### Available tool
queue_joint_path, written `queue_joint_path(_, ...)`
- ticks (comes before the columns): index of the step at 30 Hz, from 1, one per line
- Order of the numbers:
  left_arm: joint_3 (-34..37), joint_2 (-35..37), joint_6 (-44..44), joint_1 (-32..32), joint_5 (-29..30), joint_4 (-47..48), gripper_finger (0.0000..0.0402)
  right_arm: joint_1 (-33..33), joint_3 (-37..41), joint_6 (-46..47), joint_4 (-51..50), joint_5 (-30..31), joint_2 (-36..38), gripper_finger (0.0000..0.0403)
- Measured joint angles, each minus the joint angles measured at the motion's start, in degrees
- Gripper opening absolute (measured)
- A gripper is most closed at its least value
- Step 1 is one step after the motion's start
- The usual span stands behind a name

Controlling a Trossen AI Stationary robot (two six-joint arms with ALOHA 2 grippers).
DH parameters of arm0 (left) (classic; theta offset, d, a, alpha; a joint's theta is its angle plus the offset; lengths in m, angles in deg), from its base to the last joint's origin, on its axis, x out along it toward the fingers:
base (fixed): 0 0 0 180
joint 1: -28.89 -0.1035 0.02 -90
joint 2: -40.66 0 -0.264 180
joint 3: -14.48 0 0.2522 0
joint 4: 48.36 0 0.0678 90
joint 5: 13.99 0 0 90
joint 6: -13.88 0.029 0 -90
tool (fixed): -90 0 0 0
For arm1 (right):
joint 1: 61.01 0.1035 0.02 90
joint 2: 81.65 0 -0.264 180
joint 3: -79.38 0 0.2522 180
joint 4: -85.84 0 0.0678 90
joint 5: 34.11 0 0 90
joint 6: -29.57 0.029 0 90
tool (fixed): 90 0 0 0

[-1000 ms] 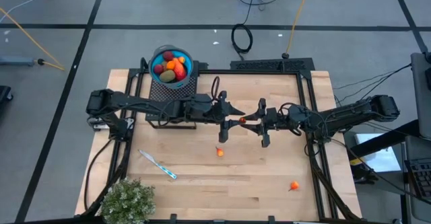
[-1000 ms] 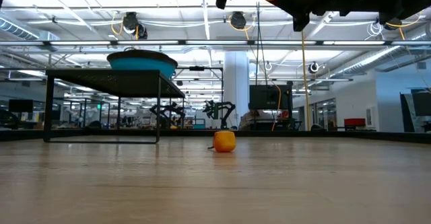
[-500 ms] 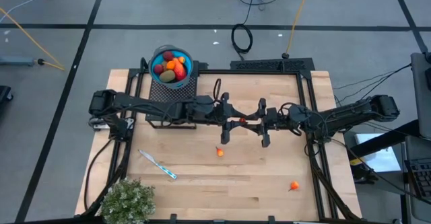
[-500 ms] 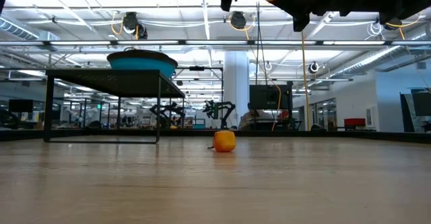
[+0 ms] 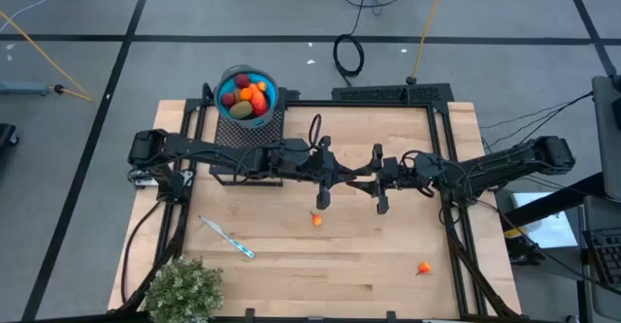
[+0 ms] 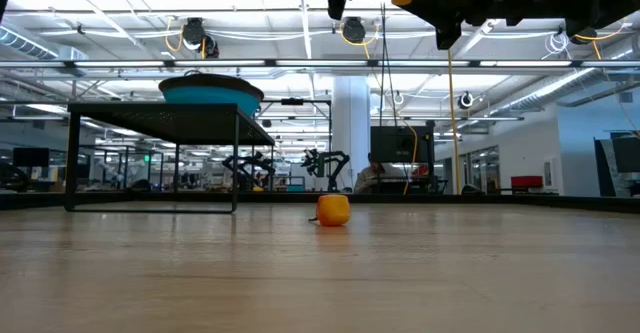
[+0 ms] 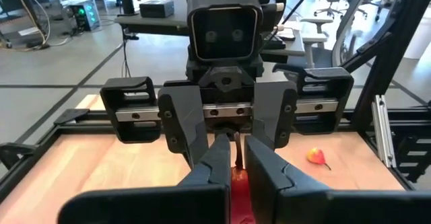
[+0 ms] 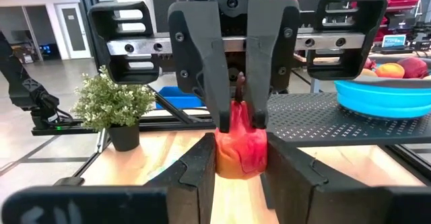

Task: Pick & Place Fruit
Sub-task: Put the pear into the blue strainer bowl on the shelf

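A mid-air handover is taking place at the centre of the high view: the right end effector (image 5: 361, 177) is grasping the red-orange fruit (image 8: 240, 146) while the left end effector (image 5: 342, 176) is clenching onto its stem end. Next, I judge, the right one should be releasing so the left can be carrying the fruit to the blue bowl (image 5: 271, 97) at upper left.

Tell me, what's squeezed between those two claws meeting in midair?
A red-orange toy fruit, pinched by both the left gripper and right gripper; the right wrist view shows it best.

Bowl (image 5: 248, 94) on rack (image 5: 254, 129) behind left gripper (image 5: 342, 176); plant (image 5: 182, 290) at table's front-left corner.
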Motion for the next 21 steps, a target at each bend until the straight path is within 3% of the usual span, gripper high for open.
queue_joint_path(8, 0.04, 0.15, -0.96, 0.00, -0.04, -0.03, 0.0004, 0.00, 0.00, 8.60, 0.04, -0.38, 0.00, 0.0110)
queue_joint_path(21, 0.20, 2.66, 2.67, 0.02, 1.60, 2.06, 0.0001, -0.04, -0.15, 18.28, -0.70, -6.25, 0.11, 0.0209)
